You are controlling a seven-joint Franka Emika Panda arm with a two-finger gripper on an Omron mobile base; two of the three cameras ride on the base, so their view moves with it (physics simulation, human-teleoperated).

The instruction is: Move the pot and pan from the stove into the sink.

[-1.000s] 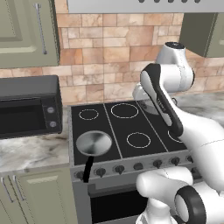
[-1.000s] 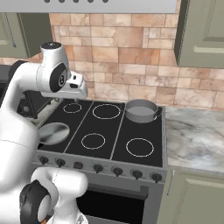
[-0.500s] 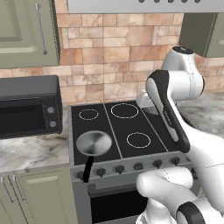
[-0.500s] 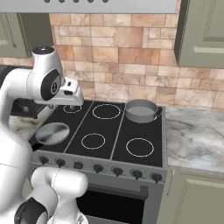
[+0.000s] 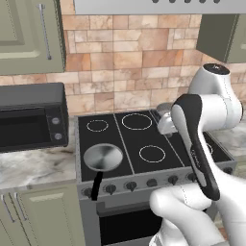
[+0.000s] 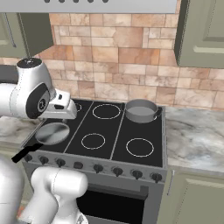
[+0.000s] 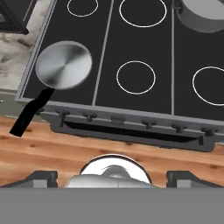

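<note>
We see the pan [image 5: 102, 157] resting at the front left corner of the stove [image 5: 144, 168], its black handle reaching out past the front edge above the knobs. The pot [image 6: 141, 110] sits at the back right corner of the stove; in the left base view the arm hides nearly all of it, and in the hand view the top edge cuts it off, so we cannot make out a lid. The gripper [image 7: 112, 177] hangs high above the floor in front of the oven door, looking down on the cooktop. Only its two dark finger tips [image 7: 41, 178] peek up at the bottom of the hand view, far apart with nothing between them, so the jaws stand spread wide and empty. A black microwave [image 5: 30, 117] sits on the counter left of the stove, its left part cut by the frame.
</note>
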